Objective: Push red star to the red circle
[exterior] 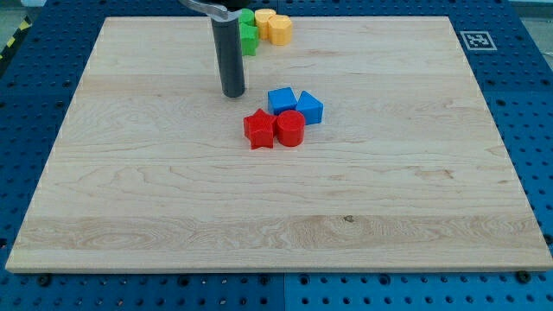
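Note:
The red star (257,130) lies near the middle of the wooden board (173,190), touching the red circle (290,129) on its right. My tip (233,93) stands on the board above and a little left of the red star, a short gap away from it. The rod rises from there to the view's top edge.
Two blue blocks (282,100) (310,107) sit just above the red pair, touching the red circle. Green blocks (248,34) and yellow blocks (275,26) cluster at the board's top edge, partly behind the rod. A marker tag (475,40) lies off the board's top right.

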`<move>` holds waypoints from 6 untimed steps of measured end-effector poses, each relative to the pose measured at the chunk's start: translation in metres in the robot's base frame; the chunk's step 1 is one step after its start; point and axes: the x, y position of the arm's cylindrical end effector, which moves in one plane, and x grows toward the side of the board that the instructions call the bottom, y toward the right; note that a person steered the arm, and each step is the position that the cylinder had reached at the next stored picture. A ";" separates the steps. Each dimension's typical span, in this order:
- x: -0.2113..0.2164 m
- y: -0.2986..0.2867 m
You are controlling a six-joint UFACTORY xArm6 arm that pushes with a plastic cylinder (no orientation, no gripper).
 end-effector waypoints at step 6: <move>0.117 0.050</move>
